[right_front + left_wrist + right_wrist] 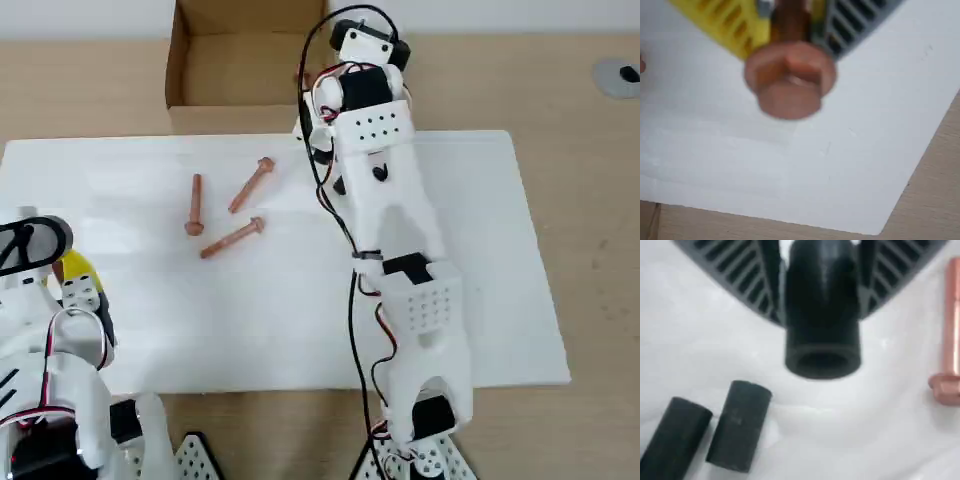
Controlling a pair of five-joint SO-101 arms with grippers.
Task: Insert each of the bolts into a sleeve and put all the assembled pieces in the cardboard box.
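Observation:
My left gripper [790, 25] is shut on a copper bolt [790, 82] and holds it head-down above the white sheet [740, 165], between a yellow finger [720, 20] and a grey one. In the high view this gripper [72, 272] is at the sheet's near left edge. My right gripper [822, 275] is shut on a black sleeve [822, 335], open end down, above the sheet. Two more sleeves [740, 425] [675, 437] lie under it, with a bolt [947, 335] beside them. Three loose bolts [195, 205] [250, 185] [232, 238] lie on the sheet's left half.
The open cardboard box [180, 60] stands at the back, beyond the sheet's far edge and just left of the right arm [380, 160]. That arm stretches across the sheet's middle from the front. A wooden tabletop [600, 200] surrounds the sheet.

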